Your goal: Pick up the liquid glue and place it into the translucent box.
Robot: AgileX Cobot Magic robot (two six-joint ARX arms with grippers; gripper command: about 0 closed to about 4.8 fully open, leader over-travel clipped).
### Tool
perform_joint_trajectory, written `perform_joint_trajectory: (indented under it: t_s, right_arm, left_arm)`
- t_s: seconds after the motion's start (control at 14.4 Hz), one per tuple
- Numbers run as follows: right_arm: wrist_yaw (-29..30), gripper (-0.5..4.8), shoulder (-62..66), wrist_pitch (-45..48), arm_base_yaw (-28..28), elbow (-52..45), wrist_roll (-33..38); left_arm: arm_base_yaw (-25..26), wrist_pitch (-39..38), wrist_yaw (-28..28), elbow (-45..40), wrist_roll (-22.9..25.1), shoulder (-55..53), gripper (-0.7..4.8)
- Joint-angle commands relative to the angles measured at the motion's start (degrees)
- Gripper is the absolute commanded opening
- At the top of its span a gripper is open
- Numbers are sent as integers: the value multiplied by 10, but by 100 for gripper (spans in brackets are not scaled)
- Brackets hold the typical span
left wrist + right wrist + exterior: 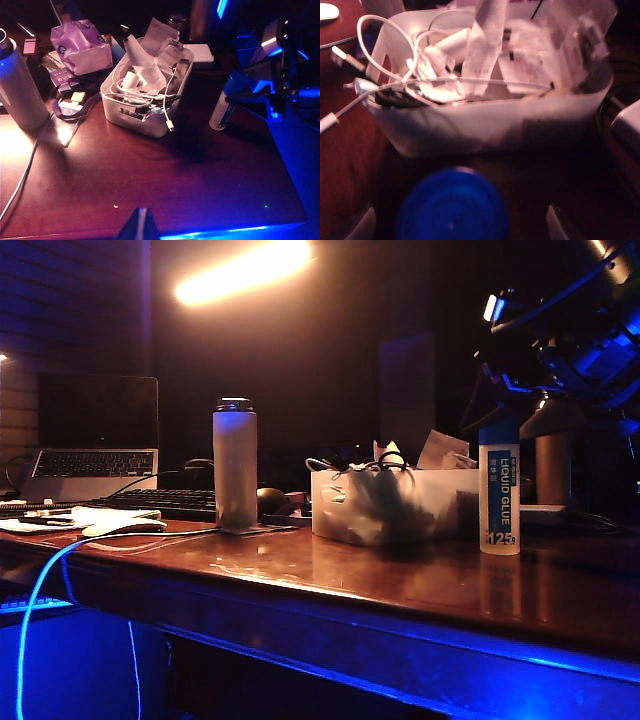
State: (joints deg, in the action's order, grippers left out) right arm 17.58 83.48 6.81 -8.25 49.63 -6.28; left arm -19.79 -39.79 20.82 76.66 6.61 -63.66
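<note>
Your right gripper hangs at the cap of the liquid glue, jaws spread wide and holding nothing. In the right wrist view the bottle's blue cap fills the lower middle of the frame, with one pale fingertip at the lower left corner and the other at the lower right, so the cap sits between the fingers, not yet gripped.

The glue stands upright on the wooden table, its long axis vertical, at the right of the exterior view. It is just beside the right end of the translucent box, and you cannot tell from these frames whether the two touch. Just closing the fingers looks like what the coming move calls for, with no descent, one finger on either side of the cap or neck.

Your left gripper shows only as a dark tip at the bottom edge of the left wrist view, well apart from the bottle; it is shut. The right arm is plainly the nearer one.

Count one glue bottle and one box, the box crowded with white cables and paper slips rising above its rim. Also on the table are one tall white flask left of centre in the exterior view, one brown metallic bottle behind the glue, one keyboard and one laptop at far left.
</note>
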Motion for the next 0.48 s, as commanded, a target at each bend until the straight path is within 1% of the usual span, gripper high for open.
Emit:
perform_joint_trajectory:
  t_s: [0.07,0.14,0.48]
  right_arm:
    - [-1,377,-2,12,0,2,1]
    - [-1,299,-2,12,0,2,1]
    - [-1,296,-2,12,0,2,5]
  left_arm:
    - [-1,7,2,4,0,1,-5]
    - [-1,7,2,4,0,1,-5]
    - [-1,7,2,4,0,1,-5]
